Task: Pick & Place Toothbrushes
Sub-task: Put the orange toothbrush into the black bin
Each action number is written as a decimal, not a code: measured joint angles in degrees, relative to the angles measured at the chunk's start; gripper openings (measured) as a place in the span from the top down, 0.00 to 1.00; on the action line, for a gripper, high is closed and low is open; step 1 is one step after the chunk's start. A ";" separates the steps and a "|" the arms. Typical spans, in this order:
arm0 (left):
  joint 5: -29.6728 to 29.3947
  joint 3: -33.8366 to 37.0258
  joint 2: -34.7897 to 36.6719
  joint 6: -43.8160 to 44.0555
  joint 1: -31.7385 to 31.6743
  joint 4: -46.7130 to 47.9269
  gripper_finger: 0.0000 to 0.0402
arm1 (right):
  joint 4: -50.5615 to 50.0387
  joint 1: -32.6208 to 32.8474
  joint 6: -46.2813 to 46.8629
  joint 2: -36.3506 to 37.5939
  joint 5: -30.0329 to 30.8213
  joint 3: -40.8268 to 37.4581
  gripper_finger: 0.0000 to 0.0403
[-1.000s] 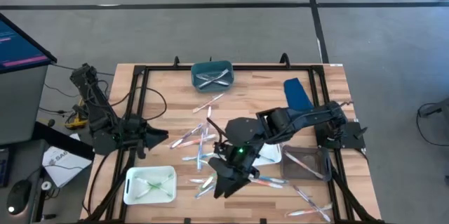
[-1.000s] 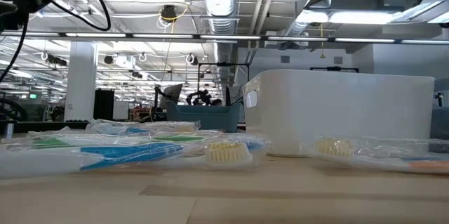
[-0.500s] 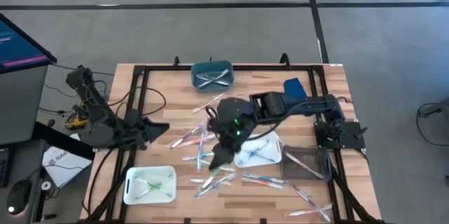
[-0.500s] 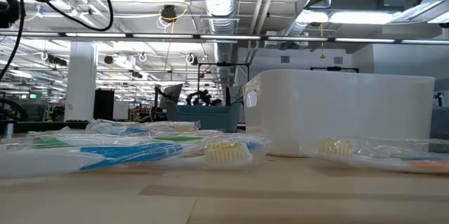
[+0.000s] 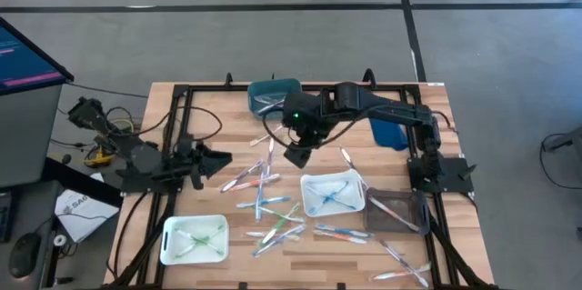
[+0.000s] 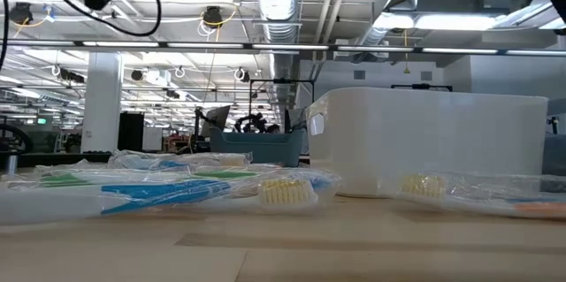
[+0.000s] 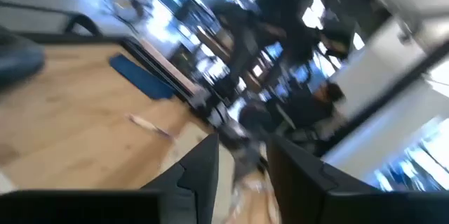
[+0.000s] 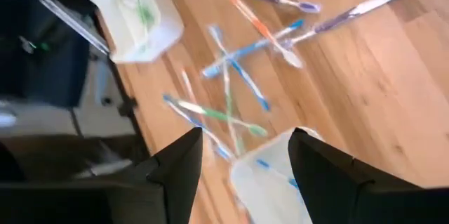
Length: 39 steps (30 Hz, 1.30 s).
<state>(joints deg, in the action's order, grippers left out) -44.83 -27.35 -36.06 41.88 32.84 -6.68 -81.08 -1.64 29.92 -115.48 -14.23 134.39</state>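
Lying scattered, thin multicoloured toothbrushes (image 5: 264, 201)

The right arm reaches from its base at the right edge of the high view across to upper centre, where the right gripper (image 5: 298, 154) points down and left with its two fingers (image 8: 179, 168) spread apart and nothing between them. The left arm is held up at the left of the frame, its left gripper (image 5: 216, 156) pointing right, fingers (image 7: 200, 175) parted with a narrow gap.
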 joint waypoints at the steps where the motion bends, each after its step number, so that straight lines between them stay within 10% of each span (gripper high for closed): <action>1: 3.41 0.00 -0.78 -0.75 -1.54 -0.33 0.72 | -0.87 -0.26 -1.61 0.14 -0.13 0.00 0.49; 14: 29.98 -11.08 -21.63 -8.91 -12.97 5.79 0.81 | -5.32 -2.17 -13.92 5.25 -0.76 -0.02 0.49; 39: 37.27 -10.46 -33.91 -19.57 -23.40 31.09 0.75 | -8.93 -4.07 -15.86 19.72 9.63 -0.83 0.49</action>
<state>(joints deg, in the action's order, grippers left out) -7.56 -37.81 -69.97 22.31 9.44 24.41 -90.02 -5.71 14.06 -95.76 -4.61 133.56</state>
